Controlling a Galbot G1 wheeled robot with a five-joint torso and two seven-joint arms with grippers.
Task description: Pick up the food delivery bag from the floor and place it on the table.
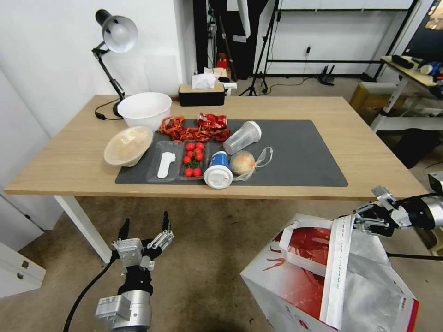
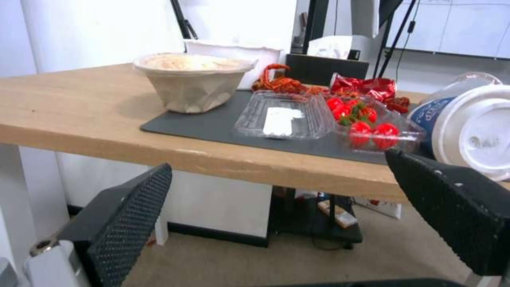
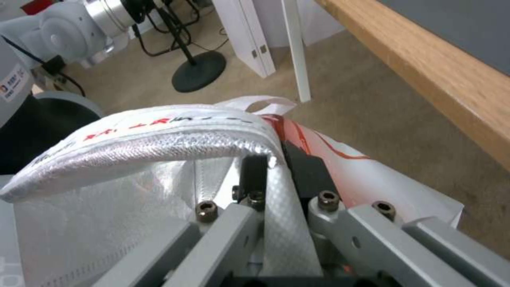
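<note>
Nearest the head camera, food delivery bag (image 1: 332,281) tilted over the floor (image 1: 207,258), in front of the table (image 1: 69,161) and below its near edge. Right gripper (image 1: 355,223) clamped on the bag's top rim. Left gripper (image 1: 145,230) low before the table's left part, fingers (image 2: 127,215) spread wide, grasping nothing.

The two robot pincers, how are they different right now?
The left pincer is open and holds nothing; the right pincer is shut on the top rim of the food delivery bag. The left pincer hangs below the front edge of the table, pointing forward towards it; the right pincer reaches sideways over the bag's top. Both are lower than the tabletop, above the floor.
</note>
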